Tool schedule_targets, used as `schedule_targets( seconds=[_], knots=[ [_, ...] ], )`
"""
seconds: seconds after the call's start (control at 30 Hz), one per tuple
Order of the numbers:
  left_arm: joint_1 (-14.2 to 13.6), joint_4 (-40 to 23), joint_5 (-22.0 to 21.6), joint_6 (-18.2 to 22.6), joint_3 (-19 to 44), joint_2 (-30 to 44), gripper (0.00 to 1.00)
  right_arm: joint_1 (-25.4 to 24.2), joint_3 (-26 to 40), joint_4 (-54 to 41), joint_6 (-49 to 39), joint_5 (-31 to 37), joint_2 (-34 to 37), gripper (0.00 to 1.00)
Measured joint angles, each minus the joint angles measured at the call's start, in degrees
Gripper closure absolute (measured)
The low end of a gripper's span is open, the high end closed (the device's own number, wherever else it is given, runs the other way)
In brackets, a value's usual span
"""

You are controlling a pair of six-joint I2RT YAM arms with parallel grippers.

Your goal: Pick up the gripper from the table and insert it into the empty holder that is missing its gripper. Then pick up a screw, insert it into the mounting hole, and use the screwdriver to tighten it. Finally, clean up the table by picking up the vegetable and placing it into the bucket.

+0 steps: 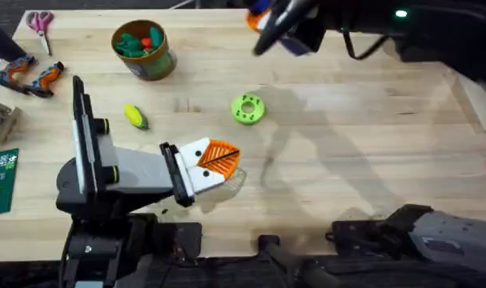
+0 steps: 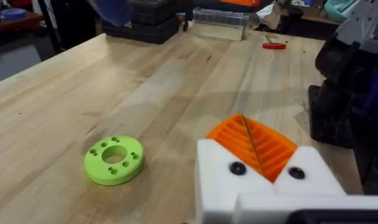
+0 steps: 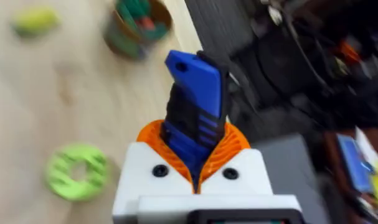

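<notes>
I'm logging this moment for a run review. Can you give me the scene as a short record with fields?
left gripper: low over the table, shut, holding nothing
right gripper: raised, shut on the screwdriver
vegetable: lying on the table, not yet in the bucket
bucket: upright at the far left, holding green and red toy foods
green disc: flat on the table, beyond the left gripper

Looks like a robotics workshop: butcher-block workbench (image 1: 347, 152), scissors (image 1: 41, 24), orange-and-black hand tools (image 1: 30, 76), a circuit board (image 1: 1, 182), storage cases (image 2: 152, 23) behind.
</notes>
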Motion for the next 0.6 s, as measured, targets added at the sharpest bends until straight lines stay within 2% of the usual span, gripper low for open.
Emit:
schedule_targets(
  seconds=[0.13,0.33,0.6],
  knots=[
    [0.0,0.0,0.0,0.0,0.0,0.0,0.995,-5.3,0.0,2.1,-9.2,2.5,6.9,0.975],
    [0.0,0.0,0.0,0.0,0.0,0.0,0.995,-12.0,0.0,8.0,-18.7,4.1,18.1,0.975],
    [0.0,0.0,0.0,0.0,0.0,0.0,0.995,-15.5,0.0,9.4,-31.6,4.8,30.4,0.975]
  ],
)
